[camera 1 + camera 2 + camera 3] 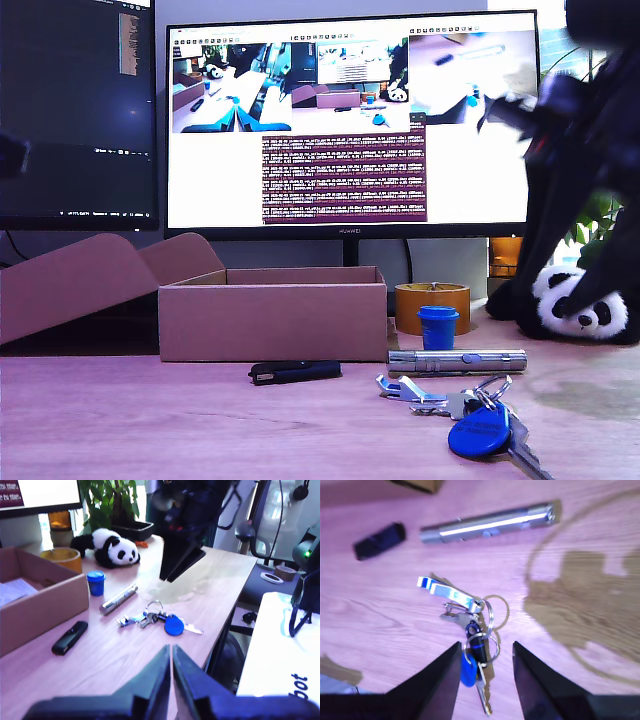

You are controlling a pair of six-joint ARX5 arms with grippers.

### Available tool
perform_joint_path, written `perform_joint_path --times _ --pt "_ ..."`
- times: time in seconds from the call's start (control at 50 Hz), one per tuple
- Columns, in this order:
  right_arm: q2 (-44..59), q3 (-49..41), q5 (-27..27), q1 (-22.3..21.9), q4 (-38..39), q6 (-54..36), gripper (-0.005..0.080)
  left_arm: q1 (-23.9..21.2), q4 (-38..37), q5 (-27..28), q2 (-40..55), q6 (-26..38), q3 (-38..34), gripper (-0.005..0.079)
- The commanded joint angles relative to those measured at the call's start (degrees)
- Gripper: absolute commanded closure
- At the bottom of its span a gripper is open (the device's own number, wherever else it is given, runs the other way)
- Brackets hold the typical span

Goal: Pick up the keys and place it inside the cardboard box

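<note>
Though blurry, my second gripper (485, 672) open astride keys (470, 630).

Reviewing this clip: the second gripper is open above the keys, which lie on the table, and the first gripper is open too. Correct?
Not quite. My first gripper is shut: the first wrist view shows its jaws pressed together, holding nothing. The rest stands: my second gripper is open above the keys, which lie on the table.

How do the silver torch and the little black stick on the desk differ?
The torch is shiny silver metal; the black stick is dull and dark. The torch is longer and round like a tube; the stick is shorter and flatter. The torch lies nearer the keys; the stick nearer the cardboard box. Both lie flat on the desk.
</note>
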Motion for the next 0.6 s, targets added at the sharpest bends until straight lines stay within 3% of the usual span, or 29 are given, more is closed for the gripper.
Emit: perform_joint_path --times 0.0,0.22,0.58 --pt "1.53 0.57 -0.46 1.03 1.31 0.0 0.0464 -0.11 -0.24 -0.17 -0.52 0.48 -1.05 0.0764" --pt "5.77 0.57 -0.46 3.48 4.35 0.2 0.0465 -0.11 -0.63 -0.96 -0.52 0.48 -1.05 0.0764" --pt "10.05 0.57 -0.11 3.69 6.97 0.15 0.0471 -0.11 -1.7 -0.96 -0.52 0.46 -1.05 0.0764"
